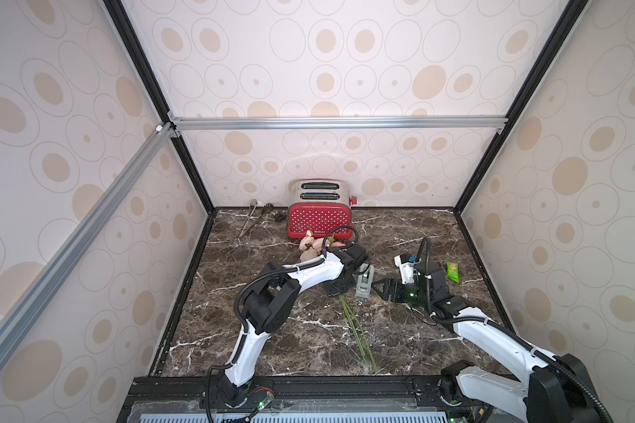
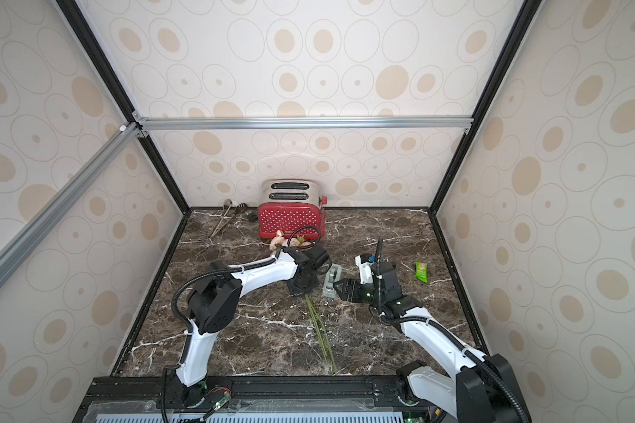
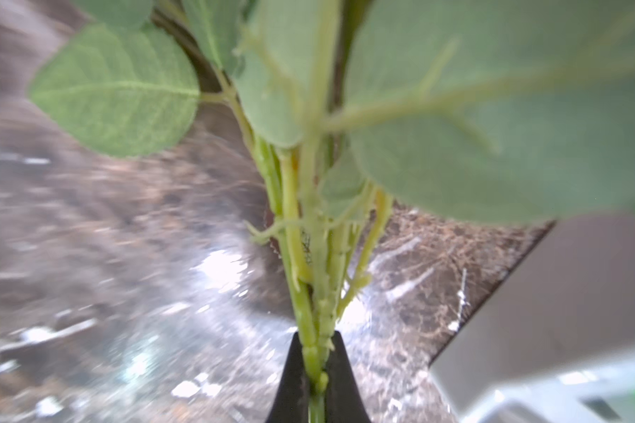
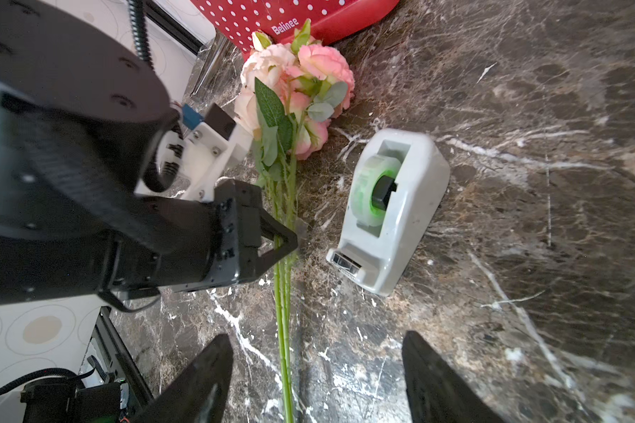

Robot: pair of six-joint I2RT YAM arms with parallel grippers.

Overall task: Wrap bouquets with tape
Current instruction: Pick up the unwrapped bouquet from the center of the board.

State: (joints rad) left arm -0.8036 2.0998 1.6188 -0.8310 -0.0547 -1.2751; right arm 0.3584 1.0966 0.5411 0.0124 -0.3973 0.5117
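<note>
With the left hand (image 4: 287,240) clamped on the thin stems of the bouquet (image 4: 296,86) lying on the worktop (image 4: 528,110), the tape dispenser (image 1: 364,282) just beside at 3 o'clock and the right hand (image 4: 316,338) spread apart, a loose stem could have slipped free or splayed.

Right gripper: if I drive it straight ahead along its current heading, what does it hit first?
Most likely the tape dispenser: the right gripper, jaws open, points at its cutter end. The bouquet stems lie just beside that line; depth is unclear.
</note>
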